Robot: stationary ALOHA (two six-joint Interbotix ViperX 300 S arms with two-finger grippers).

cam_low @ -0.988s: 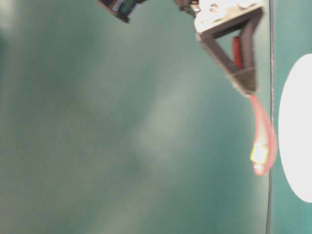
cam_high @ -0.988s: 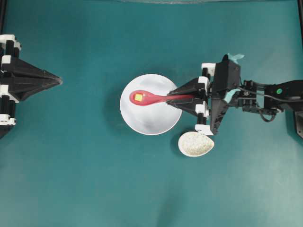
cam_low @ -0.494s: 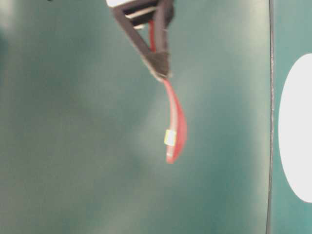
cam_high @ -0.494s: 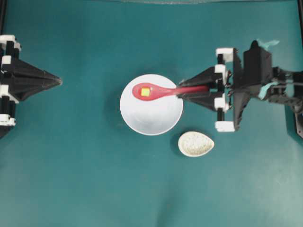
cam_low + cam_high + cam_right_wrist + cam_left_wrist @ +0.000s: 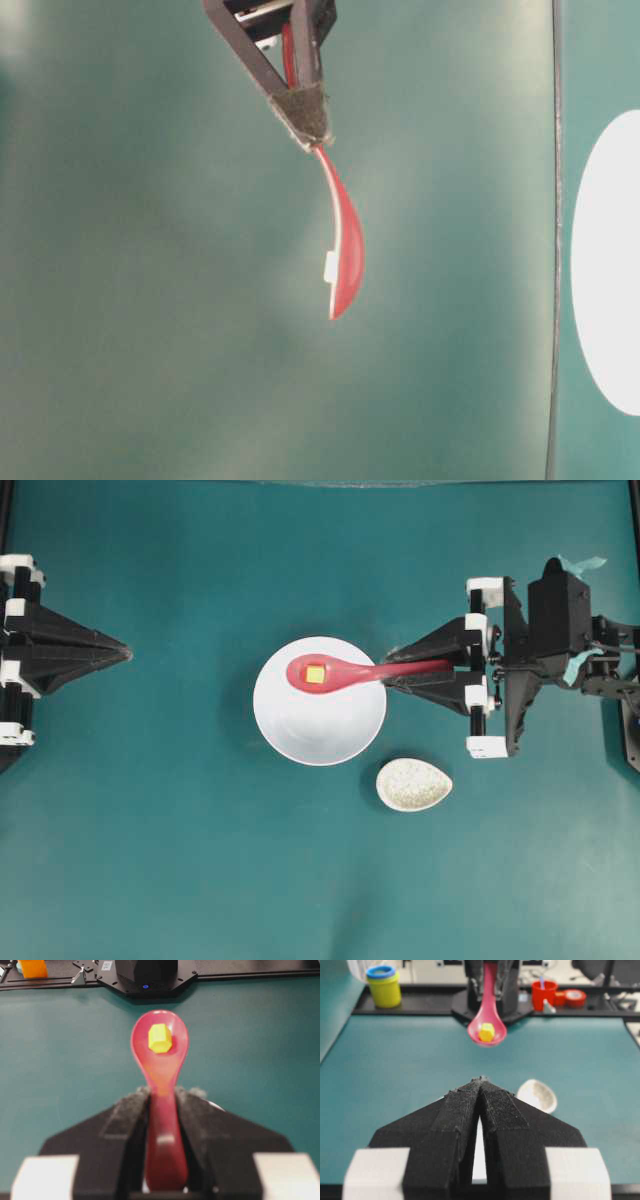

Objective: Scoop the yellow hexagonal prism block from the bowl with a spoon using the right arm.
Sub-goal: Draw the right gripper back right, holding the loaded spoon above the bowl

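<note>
The pinkish-red spoon (image 5: 340, 672) is held level above the white bowl (image 5: 320, 725). The tiny yellow hexagonal block (image 5: 315, 675) lies in its scoop. My right gripper (image 5: 392, 674) is shut on the spoon's handle, seen close up in the right wrist view with the block (image 5: 160, 1038) resting in the scoop (image 5: 160, 1060). The table-level view shows the spoon (image 5: 347, 250) well clear of the bowl (image 5: 605, 270). My left gripper (image 5: 125, 653) stays at the left edge with its tips together and holds nothing.
A speckled off-white spoon rest (image 5: 413, 784) lies just right of the bowl's near side. Beyond the mat, the left wrist view shows a yellow cup (image 5: 384, 985) and a red cup (image 5: 543, 994) beside the right arm's base.
My right gripper has lifted the spoon with the block out of the bowl and drawn back to the right. The left arm has not moved.
</note>
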